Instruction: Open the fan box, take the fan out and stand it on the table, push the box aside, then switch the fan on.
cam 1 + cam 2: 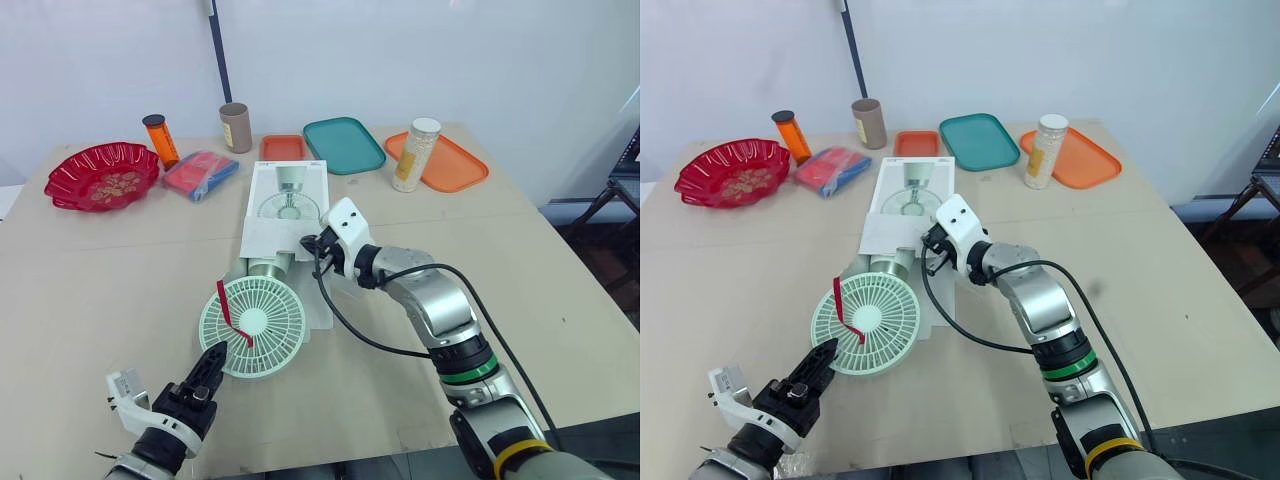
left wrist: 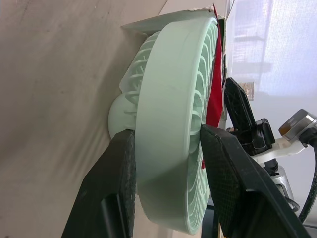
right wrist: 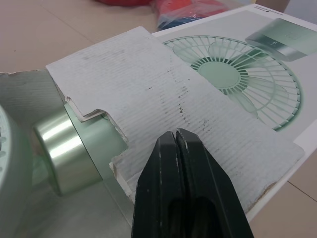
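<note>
The fan [image 1: 255, 325] lies near the centre of the table [image 1: 100, 280], grille facing up. A red strip [image 1: 232, 313] runs across it, and its far end sits in the mouth of the box [image 1: 288, 190], which stretches toward 12 o'clock. My left pincer [image 1: 216, 355], at the fan's 7 o'clock, clasps the grille's rim with one finger on each face. My right pincer [image 3: 176, 134] is clenched on nothing and rests on the box's open flap [image 3: 163, 99] at the fan's 1 o'clock. Farther out are a red bowl [image 1: 100, 175] at 10 o'clock, a teal tray [image 1: 343, 143] at 12 and an orange tray [image 1: 455, 165] at 2.
</note>
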Available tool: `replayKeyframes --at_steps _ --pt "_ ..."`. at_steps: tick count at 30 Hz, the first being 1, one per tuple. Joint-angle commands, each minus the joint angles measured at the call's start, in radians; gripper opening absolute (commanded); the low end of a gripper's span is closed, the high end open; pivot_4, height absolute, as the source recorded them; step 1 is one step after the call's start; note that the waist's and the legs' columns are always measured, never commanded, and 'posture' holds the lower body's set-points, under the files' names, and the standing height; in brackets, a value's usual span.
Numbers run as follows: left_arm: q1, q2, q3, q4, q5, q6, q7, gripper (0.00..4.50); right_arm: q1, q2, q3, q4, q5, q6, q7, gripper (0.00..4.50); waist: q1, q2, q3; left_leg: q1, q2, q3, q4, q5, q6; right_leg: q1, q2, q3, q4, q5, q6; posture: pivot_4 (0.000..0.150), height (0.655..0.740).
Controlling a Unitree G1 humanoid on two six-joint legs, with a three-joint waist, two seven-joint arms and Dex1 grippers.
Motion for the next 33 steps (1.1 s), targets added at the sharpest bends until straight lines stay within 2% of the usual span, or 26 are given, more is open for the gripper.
replayKeyframes --at_steps 1,5,15,19,23,29,33 --pt "0.005 0.005 0.004 -0.014 0.019 -0.027 0.041 3.03 0.024 -0.007 0.016 0.007 -0.009 0.021 -0.001 0.00 0.001 0.000 0.001 0.000 0.000 0.000 0.000 0.000 0.000 0.000 0.000 0.000 0.000 0.000 0.000 0.150 0.7400" --pt "-0.008 0.008 -0.009 -0.029 0.027 -0.039 0.076 4.42 0.029 -0.006 0.015 0.001 -0.007 0.022 -0.002 0.00 0.001 0.000 0.002 -0.001 0.000 -0.001 0.000 0.000 0.000 0.000 0.000 0.000 0.000 0.000 0.000 0.150 0.7400" --pt "0.022 0.034 0.030 -0.088 -0.027 -0.087 0.099 4.42 0.038 -0.006 0.018 -0.005 -0.007 0.018 0.003 0.00 0.001 0.000 0.004 -0.002 0.000 -0.001 0.000 0.000 0.000 -0.001 0.000 0.000 0.000 0.000 0.000 0.150 0.7400" --pt "0.077 0.069 0.102 -0.106 -0.080 -0.105 0.077 4.42 0.038 -0.006 0.018 -0.001 -0.007 0.012 0.005 0.00 0.001 -0.001 0.005 -0.002 0.000 -0.001 0.000 0.000 0.000 -0.001 0.000 0.000 0.000 0.000 0.000 0.150 0.7400" --pt "0.150 0.157 0.225 -0.092 -0.117 -0.080 0.004 4.42 0.040 -0.008 0.023 0.006 -0.007 0.001 0.013 0.00 0.001 -0.003 0.007 -0.002 0.001 -0.001 0.000 0.000 0.000 -0.001 0.000 -0.001 0.000 0.000 0.000 0.150 0.7400" --pt "0.163 0.320 0.402 0.003 -0.155 -0.007 -0.117 4.42 0.036 -0.004 0.027 0.016 -0.006 -0.008 0.016 0.00 0.000 -0.002 0.007 -0.002 0.001 -0.001 0.000 0.000 0.000 -0.001 0.000 -0.002 0.000 0.000 0.000 0.150 0.7400" --pt "0.156 0.430 0.485 0.091 -0.038 0.070 -0.234 4.42 0.036 -0.004 0.024 0.014 -0.004 -0.020 0.019 0.00 0.000 -0.003 0.007 -0.002 0.001 -0.001 0.000 0.000 0.000 -0.002 0.000 -0.002 0.000 0.000 -0.001 0.150 0.7400"
